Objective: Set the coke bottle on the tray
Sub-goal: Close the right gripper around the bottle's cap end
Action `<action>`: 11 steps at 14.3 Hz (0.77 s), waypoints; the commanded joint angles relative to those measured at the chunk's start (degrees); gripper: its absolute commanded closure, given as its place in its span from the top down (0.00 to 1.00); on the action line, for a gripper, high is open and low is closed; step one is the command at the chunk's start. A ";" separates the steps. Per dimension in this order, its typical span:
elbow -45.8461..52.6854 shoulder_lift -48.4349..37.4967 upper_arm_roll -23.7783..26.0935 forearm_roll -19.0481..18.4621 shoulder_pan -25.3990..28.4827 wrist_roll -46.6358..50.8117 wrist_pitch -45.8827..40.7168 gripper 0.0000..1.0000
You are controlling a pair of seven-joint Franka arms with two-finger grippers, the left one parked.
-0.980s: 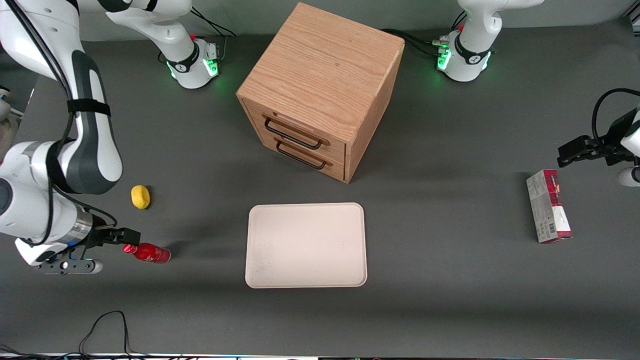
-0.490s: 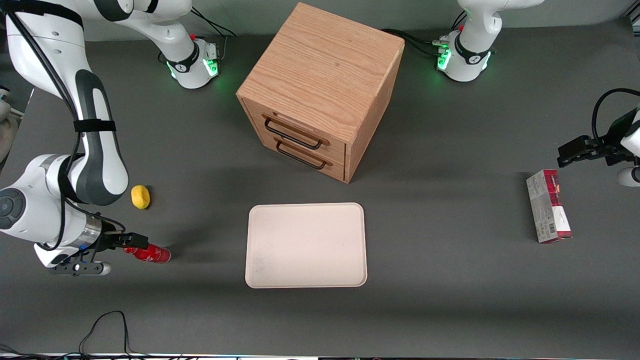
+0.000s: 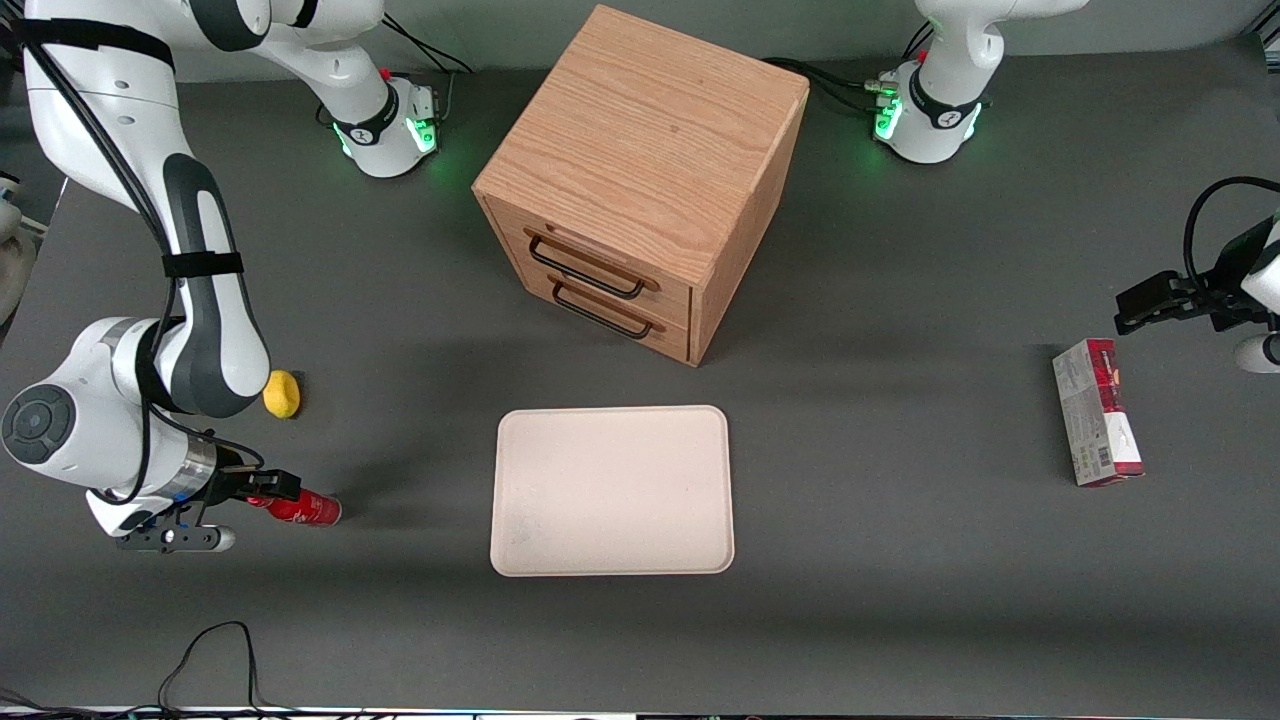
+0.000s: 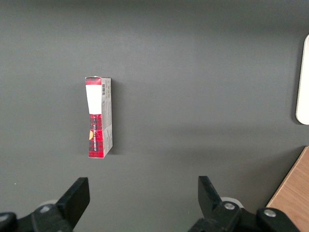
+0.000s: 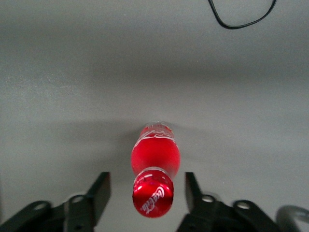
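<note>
The coke bottle [image 3: 308, 510] is small and all red, and stands upright on the grey table toward the working arm's end, apart from the tray. In the right wrist view the coke bottle [image 5: 155, 155] points its red cap at the camera. My right gripper [image 3: 273, 491] is well above the table at the bottle's cap end. The gripper [image 5: 147, 182] is open, with one black finger on each side of the cap and a gap on both sides. The cream-white tray [image 3: 612, 490] lies flat and bare in front of the cabinet.
A small yellow lump [image 3: 281, 394] lies farther from the front camera than the bottle. The wooden two-drawer cabinet [image 3: 640, 180] stands mid-table. A red-and-white carton [image 3: 1097, 425] lies toward the parked arm's end. A black cable [image 3: 210, 650] loops near the front edge.
My right gripper has moved down toward the bottle, and its open fingers now straddle the cap. The bottle has not moved.
</note>
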 commanded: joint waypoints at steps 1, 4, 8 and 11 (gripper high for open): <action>-0.18 -0.18 -0.26 1.24 0.13 -1.75 1.07 0.21; 0.43 -0.62 -0.34 0.62 0.22 -1.84 1.51 0.09; 3.40 -1.67 -0.43 0.36 0.48 -1.49 0.12 0.03; 13.48 -1.85 -0.34 0.36 0.92 -1.49 -13.02 0.03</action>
